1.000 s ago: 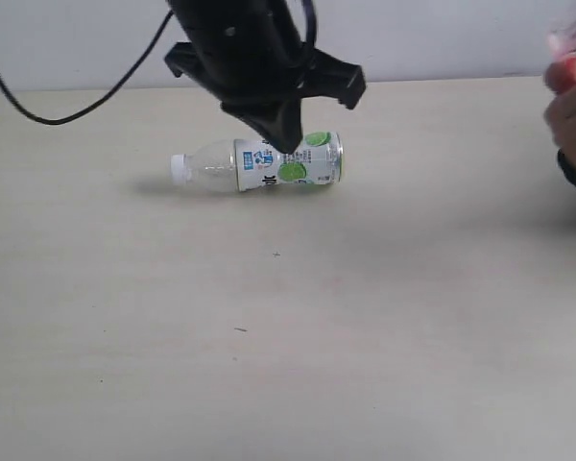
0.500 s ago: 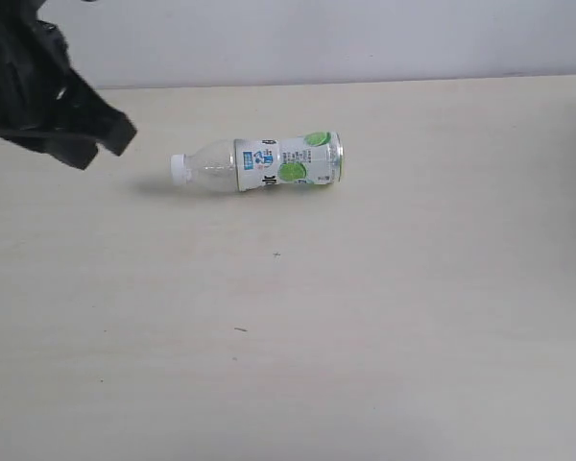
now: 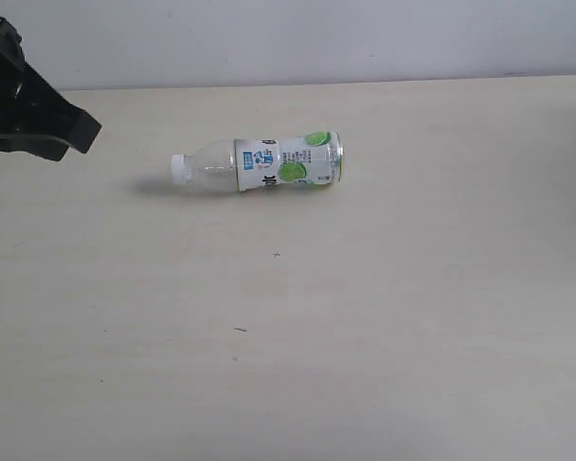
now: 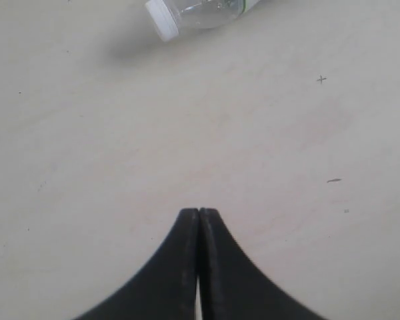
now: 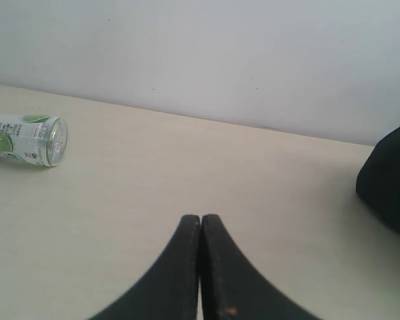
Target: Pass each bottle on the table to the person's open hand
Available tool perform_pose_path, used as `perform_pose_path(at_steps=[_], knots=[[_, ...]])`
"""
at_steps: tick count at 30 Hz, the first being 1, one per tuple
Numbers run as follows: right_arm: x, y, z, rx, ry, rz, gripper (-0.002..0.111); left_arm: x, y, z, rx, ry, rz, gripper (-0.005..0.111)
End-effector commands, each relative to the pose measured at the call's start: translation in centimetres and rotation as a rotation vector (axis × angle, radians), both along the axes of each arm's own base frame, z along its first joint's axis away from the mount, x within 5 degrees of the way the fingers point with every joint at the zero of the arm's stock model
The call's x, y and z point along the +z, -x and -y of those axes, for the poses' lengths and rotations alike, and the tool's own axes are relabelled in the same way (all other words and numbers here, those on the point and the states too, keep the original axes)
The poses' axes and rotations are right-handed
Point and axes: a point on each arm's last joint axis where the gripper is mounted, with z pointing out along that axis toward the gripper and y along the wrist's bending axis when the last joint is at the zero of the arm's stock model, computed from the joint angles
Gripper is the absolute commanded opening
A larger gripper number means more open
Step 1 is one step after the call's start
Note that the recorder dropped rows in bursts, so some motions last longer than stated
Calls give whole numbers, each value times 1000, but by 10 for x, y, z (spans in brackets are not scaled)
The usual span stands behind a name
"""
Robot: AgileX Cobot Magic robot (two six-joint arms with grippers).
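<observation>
A clear, white-capped plastic bottle (image 3: 256, 163) lies sideways on the smooth beige table (image 3: 365, 317). The tapered black left gripper (image 4: 199, 217) and right gripper (image 5: 201, 223) are pinched together, empty.

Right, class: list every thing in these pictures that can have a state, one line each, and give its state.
lime-label bottle: lying on its side on the table, apart from both grippers
white cap: on the bottle
left gripper: shut, holding nothing
right gripper: shut, holding nothing
</observation>
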Motion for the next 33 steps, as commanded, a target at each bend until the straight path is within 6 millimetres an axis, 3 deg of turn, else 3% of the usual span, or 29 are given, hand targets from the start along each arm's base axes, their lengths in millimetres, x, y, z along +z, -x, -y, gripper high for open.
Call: perform_pose_path(at_steps=[1, 23, 33], knots=[[0, 0, 1, -7, 1, 12, 0, 0, -1, 0, 6, 8, 12, 0], [0, 0, 0, -6, 1, 10, 0, -6, 0, 0, 8, 10, -7, 0], [0, 0, 0, -6, 1, 10, 0, -6, -2, 9, -25, 130, 73, 0]])
